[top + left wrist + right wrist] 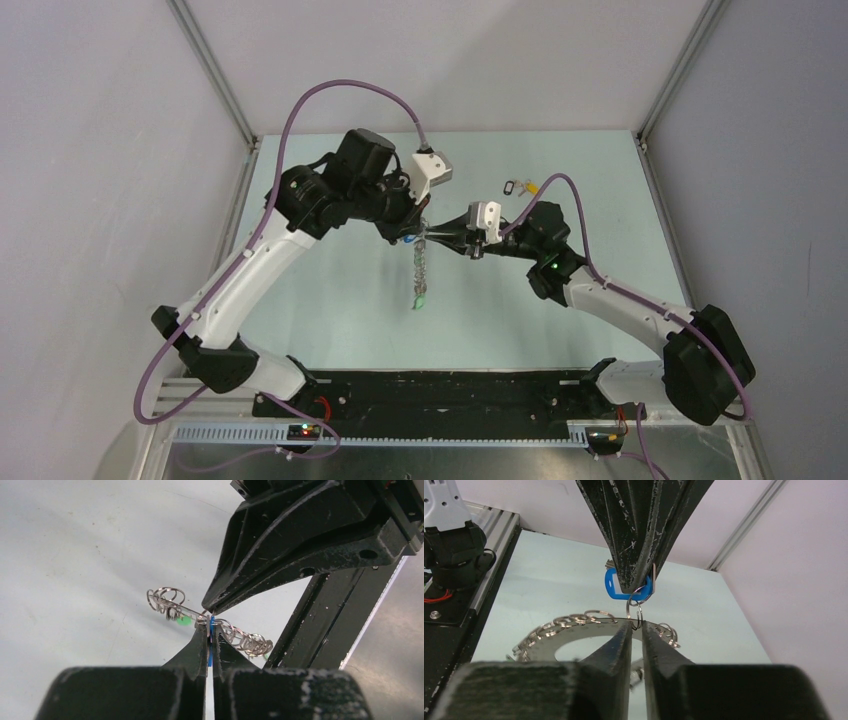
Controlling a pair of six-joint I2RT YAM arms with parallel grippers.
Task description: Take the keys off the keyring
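Note:
The keyring [421, 268] hangs in mid-air between my two grippers, a flat silvery loop [549, 639] strung with small split rings. My left gripper [408, 232] reaches down from above, shut on a blue-headed key [610, 586] whose split ring links to the loop. In the left wrist view the blue head [211, 652] is pinched between that gripper's [210, 626] fingers. My right gripper [637, 625] meets it tip to tip, its jaws closed to a thin gap on the blue-headed key's split ring. A green-headed key [421, 298] dangles at the loop's low end.
Two loose keys lie on the table at the back right, one dark-headed [514, 186] and one yellow-headed [533, 185]. The black base rail [440, 395] runs along the near edge. Aluminium frame posts [215, 70] and walls border the table.

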